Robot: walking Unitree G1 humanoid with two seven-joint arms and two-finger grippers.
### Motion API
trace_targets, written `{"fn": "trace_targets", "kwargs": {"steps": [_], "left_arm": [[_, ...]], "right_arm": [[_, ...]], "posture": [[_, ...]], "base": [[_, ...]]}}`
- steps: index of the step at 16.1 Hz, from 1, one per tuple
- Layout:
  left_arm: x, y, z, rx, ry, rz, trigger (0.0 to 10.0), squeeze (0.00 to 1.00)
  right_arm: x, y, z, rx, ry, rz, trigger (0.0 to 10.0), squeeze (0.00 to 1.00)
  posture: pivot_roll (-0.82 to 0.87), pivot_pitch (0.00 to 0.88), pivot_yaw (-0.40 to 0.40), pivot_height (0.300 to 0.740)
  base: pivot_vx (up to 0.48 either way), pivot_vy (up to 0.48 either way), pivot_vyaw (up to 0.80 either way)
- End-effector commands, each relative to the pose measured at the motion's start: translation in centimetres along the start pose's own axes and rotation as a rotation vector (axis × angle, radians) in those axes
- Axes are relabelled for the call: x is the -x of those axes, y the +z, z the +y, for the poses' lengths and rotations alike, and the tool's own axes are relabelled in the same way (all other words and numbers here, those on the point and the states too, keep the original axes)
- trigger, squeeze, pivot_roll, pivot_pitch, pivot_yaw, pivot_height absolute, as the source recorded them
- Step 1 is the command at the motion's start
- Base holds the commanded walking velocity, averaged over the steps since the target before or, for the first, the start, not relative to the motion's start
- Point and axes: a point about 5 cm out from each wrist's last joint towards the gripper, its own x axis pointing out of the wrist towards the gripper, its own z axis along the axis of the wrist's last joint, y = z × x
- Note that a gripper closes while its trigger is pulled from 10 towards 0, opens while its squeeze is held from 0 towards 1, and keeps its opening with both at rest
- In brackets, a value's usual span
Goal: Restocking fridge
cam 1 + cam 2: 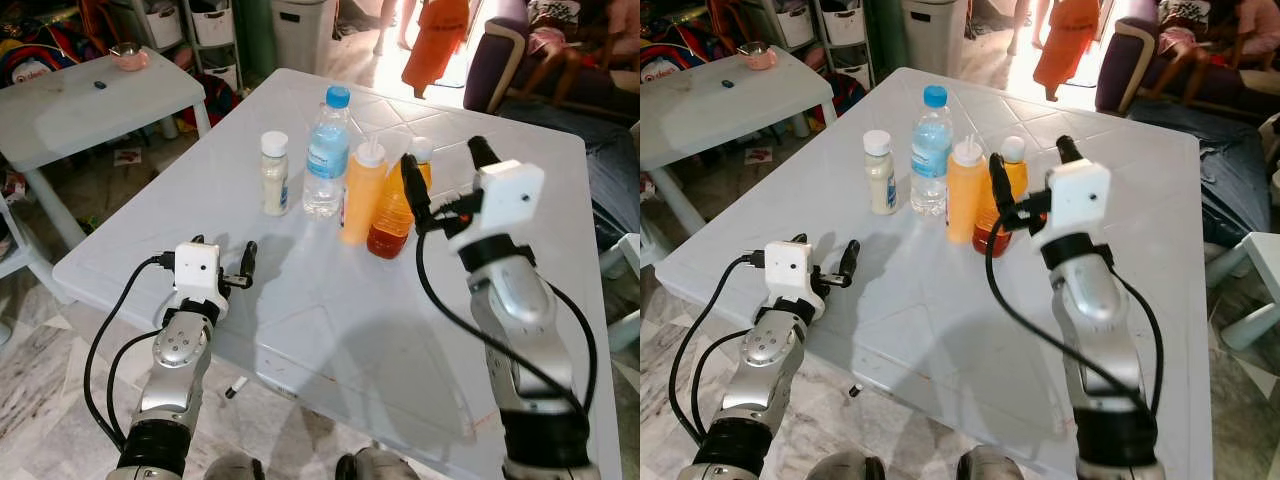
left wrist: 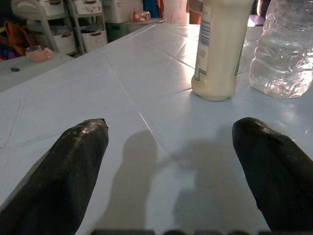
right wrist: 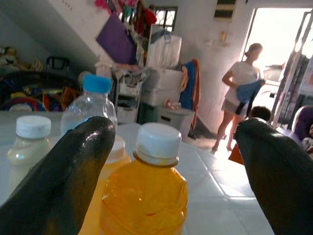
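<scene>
Four bottles stand grouped on the white table (image 1: 330, 310): a cream-filled bottle with a white cap (image 1: 274, 175), a clear water bottle with a blue cap (image 1: 326, 155), an orange squeeze bottle (image 1: 362, 195), and an orange juice bottle with a white cap (image 1: 395, 218). My right gripper (image 1: 448, 172) is open and raised just to the near right of the juice bottle (image 3: 144, 191), at cap height, with nothing between its fingers. My left gripper (image 1: 225, 255) is open low over the table's near left part, pointing toward the cream bottle (image 2: 220, 49) and the water bottle (image 2: 283, 49), well short of both.
A second white table (image 1: 90, 105) with a pink bowl (image 1: 129, 56) stands at the far left. Storage drawers (image 1: 212, 25) and a bin line the back. A purple sofa (image 1: 500, 50) is at the far right, and a person (image 3: 239, 98) stands by the bright doorway.
</scene>
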Motion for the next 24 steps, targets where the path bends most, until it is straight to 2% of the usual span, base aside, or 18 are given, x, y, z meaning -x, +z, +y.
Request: {"fn": "trace_targets", "kwargs": {"steps": [1, 5, 6, 8, 9, 14, 24], "left_arm": [[-0.1, 0.1, 0.2, 0.000, -0.003, -0.003, 10.0, 0.00], [0.1, -0.1, 0.2, -0.001, 0.002, 0.001, 10.0, 0.00], [0.2, -0.2, 0.2, -0.001, 0.002, 0.003, 10.0, 0.00], [0.3, -0.3, 0.2, 0.000, 0.001, 0.006, 10.0, 0.00], [0.3, -0.3, 0.1, -0.001, 0.000, 0.006, 10.0, 0.00], [0.5, -0.3, 0.1, 0.001, 0.003, 0.009, 10.0, 0.00], [0.6, -0.3, 0.1, -0.001, -0.003, 0.014, 10.0, 0.00]], "right_arm": [[-0.4, -0.1, -0.4, -0.009, 0.000, 0.014, 10.0, 0.00], [-1.8, -0.6, -0.4, -0.072, 0.004, 0.046, 10.0, 0.00], [-2.2, -1.0, -0.4, -0.090, 0.013, 0.069, 6.6, 0.00], [-2.5, -1.2, -0.2, -0.099, 0.031, 0.080, 3.1, 0.00], [-2.8, -1.1, -0.1, -0.094, 0.052, 0.080, 0.0, 0.00], [-3.3, -1.4, -0.3, -0.076, 0.082, 0.104, 0.0, 0.00], [-3.6, -2.0, -0.9, -0.065, 0.065, 0.165, 0.0, 0.00]], "posture": [[-0.08, 0.000, -0.015, 0.740], [-0.06, 0.001, -0.025, 0.740], [-0.05, 0.002, -0.026, 0.740], [-0.05, 0.004, -0.026, 0.740], [-0.05, 0.005, -0.029, 0.740], [-0.05, 0.011, -0.031, 0.740], [-0.04, 0.016, -0.029, 0.740]], "base": [[0.000, 0.000, 0.00], [0.000, 0.000, 0.00], [0.000, 0.000, 0.00], [0.000, 0.000, 0.00], [0.000, 0.000, 0.00], [0.000, 0.000, 0.00], [0.000, 0.000, 0.00]]}}
